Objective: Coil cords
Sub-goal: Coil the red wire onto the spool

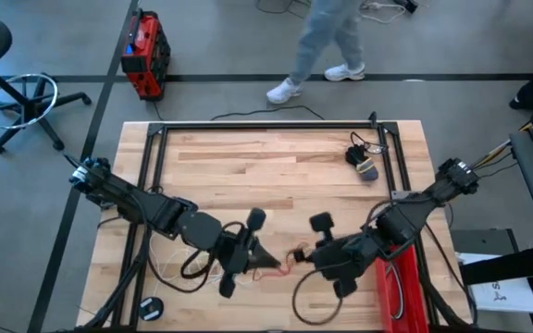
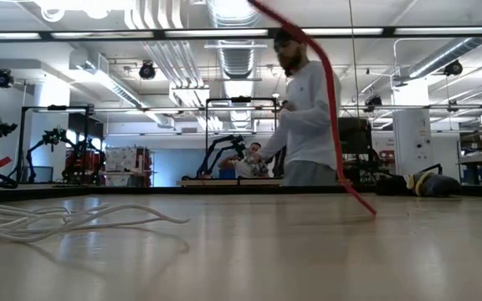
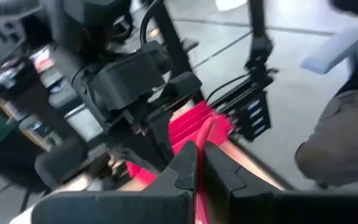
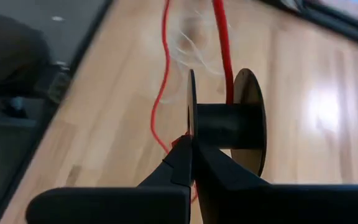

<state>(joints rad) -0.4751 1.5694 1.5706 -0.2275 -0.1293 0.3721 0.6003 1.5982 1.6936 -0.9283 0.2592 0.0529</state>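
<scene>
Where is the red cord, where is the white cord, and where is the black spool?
red cord (image 4: 222,43), right wrist view, on the thick strand above the spool.
white cord (image 2: 48,221), low view, on the loose loops on the table.
black spool (image 4: 222,126), right wrist view, on its dark hub between the two discs.

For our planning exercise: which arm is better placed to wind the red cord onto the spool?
Probably left: the left gripper pinches the red cord, while the right gripper holds the spool.
</scene>
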